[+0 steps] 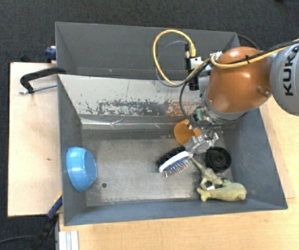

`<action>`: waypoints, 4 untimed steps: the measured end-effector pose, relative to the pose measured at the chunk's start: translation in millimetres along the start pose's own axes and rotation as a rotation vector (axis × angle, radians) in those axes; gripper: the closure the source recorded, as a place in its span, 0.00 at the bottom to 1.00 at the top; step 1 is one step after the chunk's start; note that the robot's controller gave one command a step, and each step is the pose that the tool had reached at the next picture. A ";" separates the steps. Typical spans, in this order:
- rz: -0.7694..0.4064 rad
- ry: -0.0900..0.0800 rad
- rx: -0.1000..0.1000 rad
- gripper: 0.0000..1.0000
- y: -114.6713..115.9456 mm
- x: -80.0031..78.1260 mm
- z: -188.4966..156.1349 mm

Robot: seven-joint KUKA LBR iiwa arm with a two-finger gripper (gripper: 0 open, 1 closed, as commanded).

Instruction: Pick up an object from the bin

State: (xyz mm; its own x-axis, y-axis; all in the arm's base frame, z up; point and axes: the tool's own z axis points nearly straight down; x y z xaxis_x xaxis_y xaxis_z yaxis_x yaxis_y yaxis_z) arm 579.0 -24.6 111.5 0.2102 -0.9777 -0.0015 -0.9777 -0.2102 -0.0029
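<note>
The arm comes into the grey metal bin [119, 47] from the right, its rounded orange cover [238, 85] hanging over the right half of the bin near the back wall. Below that cover the pincer [202, 141] is low over the bin floor, in the right part of it, where four things lie close together. Nearest to it is a brush [174, 162] with a white body, black bristles on one side and metal pins on the other, lying slantwise on the floor; the pincer is at the brush's upper right end, touching it or very nearly so, though I cannot tell which. Whether the pincer is apart, together or clamped on the brush cannot be told, since the metal parts there run together with the brush's end. Just to the upper left of the pincer lies a flat orange round thing [182, 133], partly under the arm. Just to its lower right sits a black round thing [218, 159], and in front of that, near the front wall, a pale yellow soft toy [225, 192] lies stretched out. Well apart from all these, in the front left corner of the floor, a blue bowl [81, 167] lies tilted against the left wall
</note>
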 end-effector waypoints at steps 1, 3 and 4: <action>0.007 0.000 -0.001 1.00 1.3 3.0 0.2; 0.008 0.001 -0.001 0.00 1.3 3.7 0.0; 0.414 0.002 0.006 0.00 -5.8 18.1 37.2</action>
State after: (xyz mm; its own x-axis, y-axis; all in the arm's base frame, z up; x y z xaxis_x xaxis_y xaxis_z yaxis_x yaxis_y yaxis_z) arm 588.5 -40.9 74.3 -0.2006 -0.9797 -0.0018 -0.9796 0.2006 -0.0080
